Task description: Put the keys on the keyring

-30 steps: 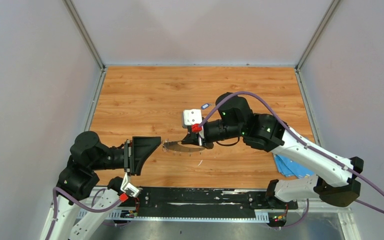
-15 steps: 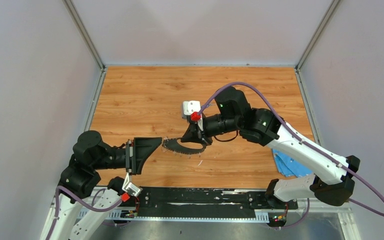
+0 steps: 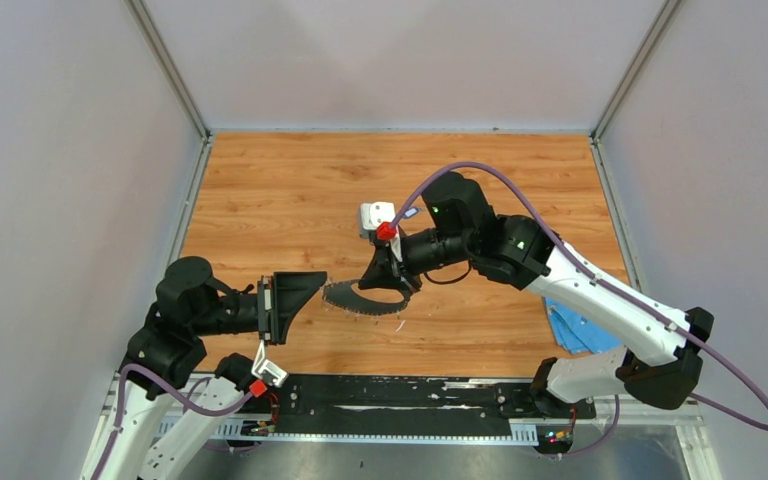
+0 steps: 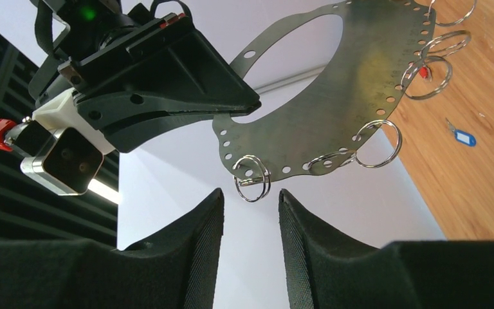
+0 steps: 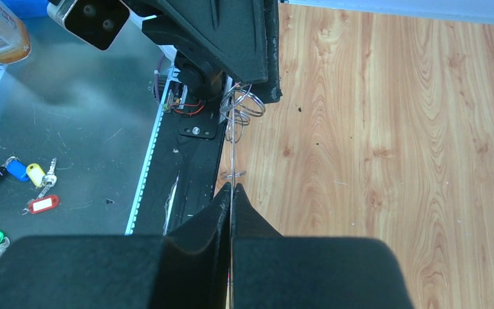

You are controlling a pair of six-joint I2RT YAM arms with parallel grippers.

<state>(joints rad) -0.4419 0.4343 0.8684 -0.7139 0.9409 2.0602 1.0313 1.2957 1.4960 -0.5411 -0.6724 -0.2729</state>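
Observation:
The keyring (image 3: 352, 297), a thin grey metal ring with punched holes, hangs above the table with my right gripper (image 3: 388, 284) shut on its rim. Edge-on, the keyring (image 5: 231, 164) runs out from my right gripper (image 5: 231, 188). The keyring (image 4: 354, 84) carries several small split rings. One split ring (image 4: 252, 181) hangs just beyond the tips of my left gripper (image 4: 249, 196), which is open and touches nothing. My left gripper (image 3: 305, 287) points right at the ring's left edge. A blue-headed key (image 4: 464, 137) lies on the wood, also in the top view (image 3: 410, 212). A red speck (image 4: 424, 72) shows by a far split ring.
A blue cloth (image 3: 580, 330) lies at the table's right front edge under the right arm. A thin white sliver (image 3: 398, 325) lies on the wood below the ring. Off the table, on the grey floor, lie several tagged keys (image 5: 35, 190).
My right arm has shifted slightly and tilted the keyring a little, keeping its edge close to my left gripper. The left gripper has edged forward and its jaws have narrowed.

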